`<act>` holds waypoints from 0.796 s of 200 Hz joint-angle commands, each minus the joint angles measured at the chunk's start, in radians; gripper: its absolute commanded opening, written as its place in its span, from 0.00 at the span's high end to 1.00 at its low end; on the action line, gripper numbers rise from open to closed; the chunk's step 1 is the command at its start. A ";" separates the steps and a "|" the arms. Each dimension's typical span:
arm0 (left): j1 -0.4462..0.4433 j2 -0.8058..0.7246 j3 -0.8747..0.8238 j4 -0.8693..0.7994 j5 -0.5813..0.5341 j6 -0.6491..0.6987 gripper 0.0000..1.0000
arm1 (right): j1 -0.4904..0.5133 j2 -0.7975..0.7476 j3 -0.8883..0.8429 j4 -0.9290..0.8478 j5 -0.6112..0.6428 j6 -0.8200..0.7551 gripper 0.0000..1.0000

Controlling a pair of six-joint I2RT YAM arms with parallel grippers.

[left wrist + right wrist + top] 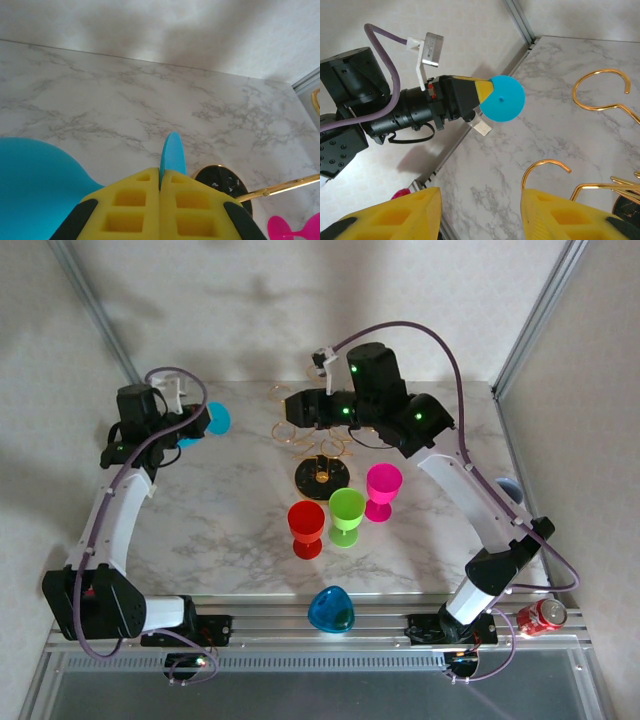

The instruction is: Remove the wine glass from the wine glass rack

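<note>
Jaws of the left tool (161,176) pinch the foot of the blue wine glass (172,150), well apart from the wine glass rack (320,476), so righting it and lowering it gently onto the tabletop (125,100) seems best; the right tool (480,215) gapes empty.

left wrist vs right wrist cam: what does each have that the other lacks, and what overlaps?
Left wrist: the bowl of the blue wine glass, big at lower left. Right wrist: the right gripper, open and empty, plus hooked arm ends of the wine glass rack. Both: the left gripper shut on the glass's blue foot, gold rack wire, marble table.
</note>
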 commanded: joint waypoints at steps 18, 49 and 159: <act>-0.037 -0.005 0.000 -0.008 -0.057 0.079 1.00 | -0.002 -0.019 -0.033 0.037 -0.035 0.015 0.54; -0.049 -0.017 -0.002 -0.046 -0.100 0.111 1.00 | -0.003 -0.018 -0.047 0.056 -0.041 0.022 0.54; -0.245 -0.113 -0.064 -0.173 -0.381 0.210 1.00 | -0.003 -0.009 -0.022 0.027 -0.032 0.009 0.54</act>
